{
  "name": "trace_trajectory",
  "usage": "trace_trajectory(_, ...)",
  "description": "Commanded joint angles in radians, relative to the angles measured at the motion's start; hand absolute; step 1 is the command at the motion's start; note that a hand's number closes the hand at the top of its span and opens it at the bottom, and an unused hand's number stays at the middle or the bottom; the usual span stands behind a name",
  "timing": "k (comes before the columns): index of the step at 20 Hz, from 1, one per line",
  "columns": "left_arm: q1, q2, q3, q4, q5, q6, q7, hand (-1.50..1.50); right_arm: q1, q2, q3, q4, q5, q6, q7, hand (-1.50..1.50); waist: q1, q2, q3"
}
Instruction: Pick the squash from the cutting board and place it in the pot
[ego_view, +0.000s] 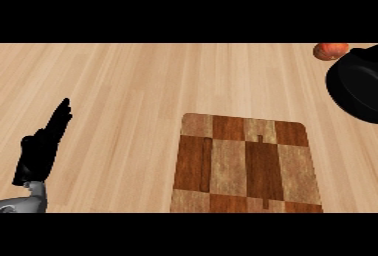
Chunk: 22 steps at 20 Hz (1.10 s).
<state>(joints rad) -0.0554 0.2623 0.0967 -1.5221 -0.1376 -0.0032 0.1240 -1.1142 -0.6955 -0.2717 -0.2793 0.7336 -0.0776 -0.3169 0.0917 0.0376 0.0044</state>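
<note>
Left hand (46, 145) resting open; right hand partly seen; checkered wooden cutting board (247, 165) bare, reddish round item (330, 50) beside black pot (358, 85).

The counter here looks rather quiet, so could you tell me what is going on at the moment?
The squash is being handled right now. The left hand rests open at the view's left, fingers up. The right hand is partly in view at the top right. The cutting board lies bare, with no squash on it. The black pot sits at the right edge, partly cut off, and a reddish-orange item lies beside its rim; I cannot tell what it is.
</note>
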Motion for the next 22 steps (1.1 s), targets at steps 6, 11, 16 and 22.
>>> trace_trajectory(6,-0.015,0.002,0.013,0.002,0.019,-0.014,0.012,0.0,-0.046,0.007,-0.091,0.079,-0.078,0.007,-0.1,-1.5,-0.003,-0.001,0.0)
trace_trajectory(11,-0.008,-0.018,0.014,0.012,0.006,0.015,0.002,0.0,-0.068,0.019,-0.274,0.057,-0.267,0.014,-0.216,-1.5,-0.017,-0.004,0.002)
trace_trajectory(16,0.027,-0.007,0.017,-0.028,0.009,0.004,0.018,0.0,-0.082,-0.055,-0.34,0.109,-0.333,0.129,-0.172,-1.5,-0.016,-0.009,0.0)
trace_trajectory(22,0.021,-0.023,0.01,-0.045,-0.005,0.021,0.04,0.0,-0.014,-0.105,-0.357,0.131,-0.364,0.304,-0.207,-1.5,-0.039,-0.015,-0.001)
